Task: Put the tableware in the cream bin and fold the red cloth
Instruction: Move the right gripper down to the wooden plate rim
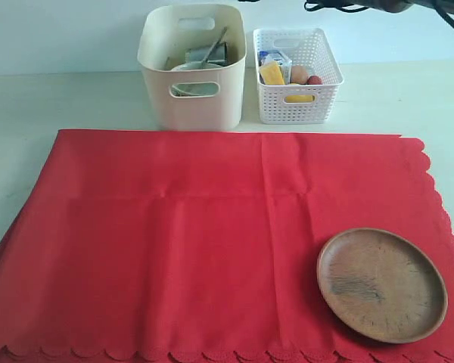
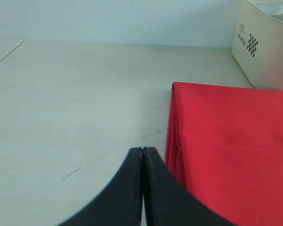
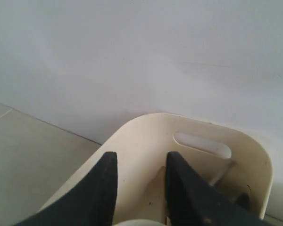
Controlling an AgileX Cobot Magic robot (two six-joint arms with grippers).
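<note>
The red cloth (image 1: pixel 212 242) lies spread flat across the table. A round brown wooden plate (image 1: pixel 382 283) rests on its front right part. The cream bin (image 1: pixel 193 98) stands behind the cloth and holds a steel cup (image 1: pixel 212 54), a pale bowl (image 1: pixel 191 79) and a slanting utensil handle (image 1: pixel 216 39). My right gripper (image 3: pixel 140 157) hovers open above the cream bin (image 3: pixel 198 136), with nothing between its fingers. My left gripper (image 2: pixel 142 150) is shut and empty, well above the bare table just beside the red cloth's (image 2: pixel 231 146) folded edge.
A white lattice basket (image 1: pixel 296 83) with food items stands right of the cream bin. A corner of the cream bin (image 2: pixel 266 47) shows in the left wrist view. Pale tabletop (image 2: pixel 75 103) extends left of the cloth. A dark part of an arm (image 1: pixel 378 6) shows at the top right.
</note>
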